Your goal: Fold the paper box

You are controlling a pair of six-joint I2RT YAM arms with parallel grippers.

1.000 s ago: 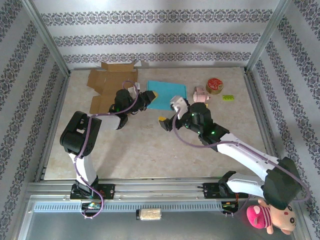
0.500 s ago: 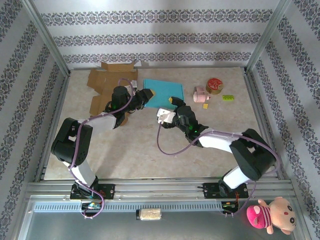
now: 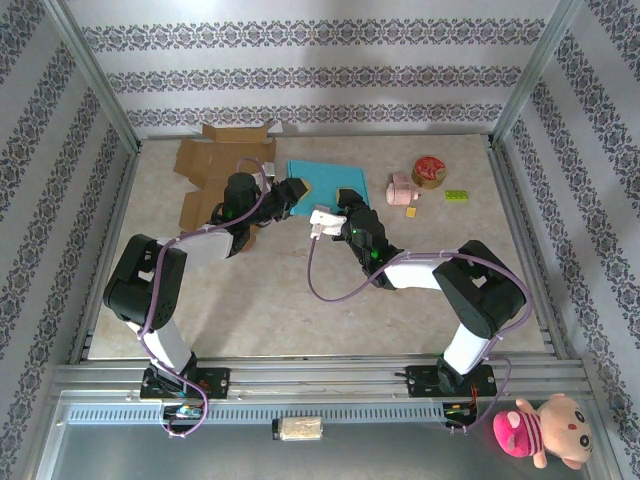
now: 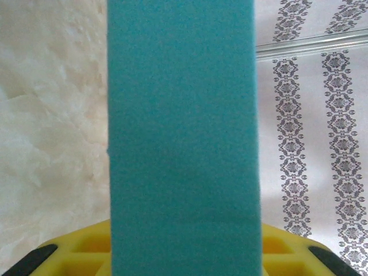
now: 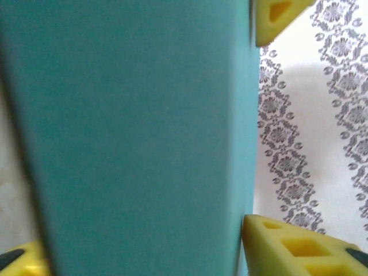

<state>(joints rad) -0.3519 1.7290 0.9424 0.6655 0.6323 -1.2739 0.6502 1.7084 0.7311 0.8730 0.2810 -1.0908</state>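
- Folding goes on from the folded-up teal paper box. It is held up over the back middle of the beige marbled table, just right of a flattened brown cardboard carton.
- The left gripper holds the middle of the box's left edge. The right gripper sits on its near edge, close beside the left one.
- On the left wrist camera a teal panel runs straight up the middle, with the yellow fingers low on either side. They hold it between them.
- On the right wrist camera the teal surface sits very close, with yellow fingertips along its right edge. I cannot tell here whether the grip is made.
- The step in hand appears to be taking hold of the folded-up box to work on its flaps.
- To do it well, I would seat both grips just inside a score line before folding.
- One arm should then hold the box steady while the other swings its flap up along the crease. Pulling outward is best avoided.
- With the grippers this close, slow moves would help avoid buckling or tearing the thin paper between them.
- Farther right on the table are a round red tin, a small pink object and a little green block, all well clear of the work. A pink plush toy sits off the table at the near right.
- No brand, label or writing is legible. The tin's lid shows a pattern too small to read, and the walls carry only a repeating floral stripe.
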